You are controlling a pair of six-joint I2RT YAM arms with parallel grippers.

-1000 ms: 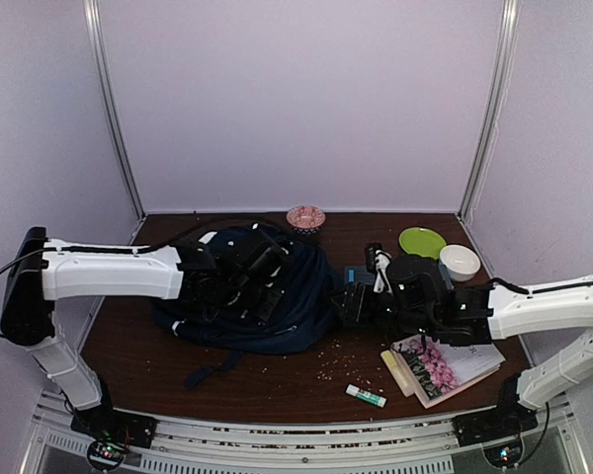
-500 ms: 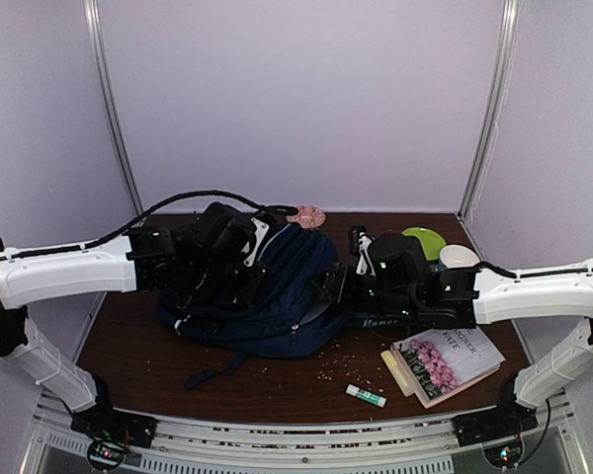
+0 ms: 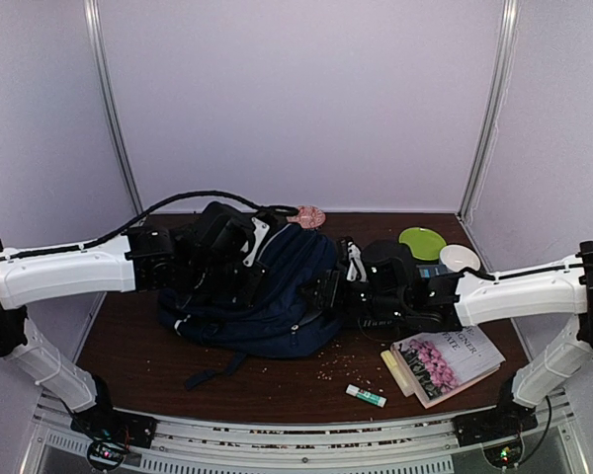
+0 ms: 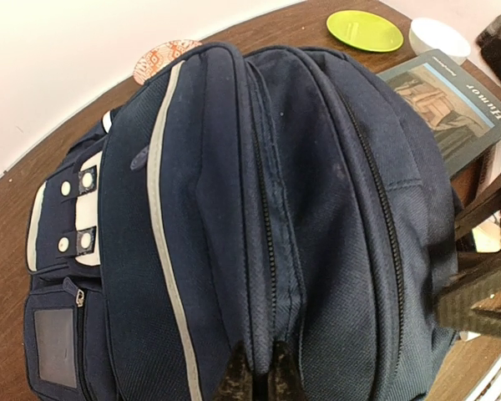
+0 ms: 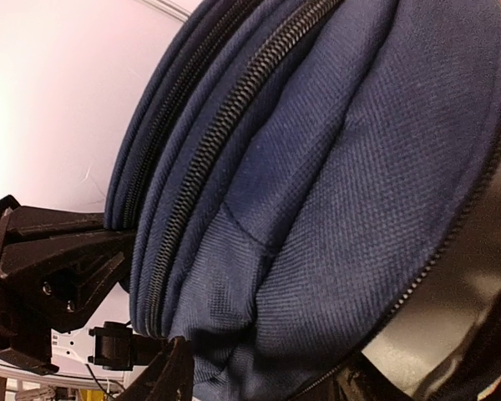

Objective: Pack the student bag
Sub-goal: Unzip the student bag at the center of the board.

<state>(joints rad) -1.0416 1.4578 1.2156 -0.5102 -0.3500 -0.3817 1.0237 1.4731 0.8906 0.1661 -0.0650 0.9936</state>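
left jaws pinching the bag (image 3: 282,291) tipped it up, right jaws came closer, loading's probably next

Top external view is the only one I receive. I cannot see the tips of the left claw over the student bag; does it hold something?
Observer: Yes. In the left wrist view the left claw is shut on a fabric ridge of the student bag.
Operator: Is the zipper there open?
Observer: No, the zipper beside that ridge looks closed along all that shows.
Operator: And the other arm?
Observer: Bag fabric fills the right wrist view, close to the right claw; its grip I cannot tell.
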